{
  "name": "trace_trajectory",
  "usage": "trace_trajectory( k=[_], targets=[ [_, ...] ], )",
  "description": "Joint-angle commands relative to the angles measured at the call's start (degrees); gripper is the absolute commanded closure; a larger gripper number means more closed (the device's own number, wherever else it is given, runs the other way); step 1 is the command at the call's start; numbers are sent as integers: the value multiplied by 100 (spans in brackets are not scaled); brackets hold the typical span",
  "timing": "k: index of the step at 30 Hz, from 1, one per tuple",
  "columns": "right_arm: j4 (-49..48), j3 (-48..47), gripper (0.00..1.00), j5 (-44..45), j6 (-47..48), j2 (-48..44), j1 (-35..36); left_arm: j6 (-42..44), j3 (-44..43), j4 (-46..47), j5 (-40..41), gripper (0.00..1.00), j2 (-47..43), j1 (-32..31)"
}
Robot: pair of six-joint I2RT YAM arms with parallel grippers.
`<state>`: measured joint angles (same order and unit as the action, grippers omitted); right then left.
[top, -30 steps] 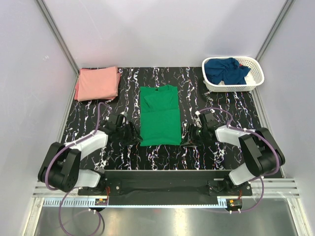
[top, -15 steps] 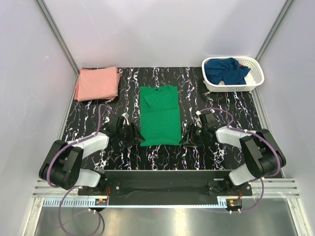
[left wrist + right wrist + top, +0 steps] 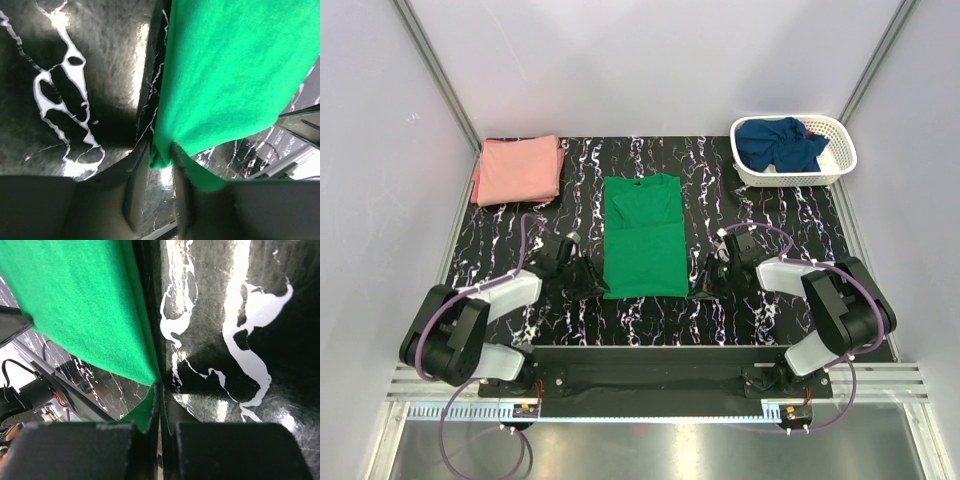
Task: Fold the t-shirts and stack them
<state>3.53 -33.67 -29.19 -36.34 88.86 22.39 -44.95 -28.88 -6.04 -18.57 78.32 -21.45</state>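
The green shirt [image 3: 642, 235] lies flat at the centre of the worktop [image 3: 760, 200]; it is light, limp cotton, likely to sag between grips. The left claw [image 3: 159, 162] has its 7 o'clock hem corner between its partly open jaws and the right claw [image 3: 159, 392] pinches its 5 o'clock corner.

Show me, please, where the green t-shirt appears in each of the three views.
Top external: the green t-shirt lies flat in the centre.
Left wrist: upper right, a corner between the partly open jaws of the left gripper at bottom centre.
Right wrist: upper left, a corner pinched in the right gripper at bottom centre.
Shared landmark: the black, white-veined table.
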Motion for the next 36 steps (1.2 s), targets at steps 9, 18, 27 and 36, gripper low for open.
trace_trajectory(
  k=[9, 18, 27, 36],
  targets=[
    [-195, 159, 67, 71, 83, -61, 37, 118, 410, -109, 29, 47, -107, -26],
    [-300, 159, 65, 54, 118, 167, 28, 4, 709, 367, -94, 69, 192, -26],
    [-300, 220, 55, 238, 22, 123, 55, 21, 691, 175, 125, 100, 165, -34],
    [-555, 466, 62, 748, -356, 18, 204, 65, 577, 130, 108, 100, 315, -26]
  ],
)
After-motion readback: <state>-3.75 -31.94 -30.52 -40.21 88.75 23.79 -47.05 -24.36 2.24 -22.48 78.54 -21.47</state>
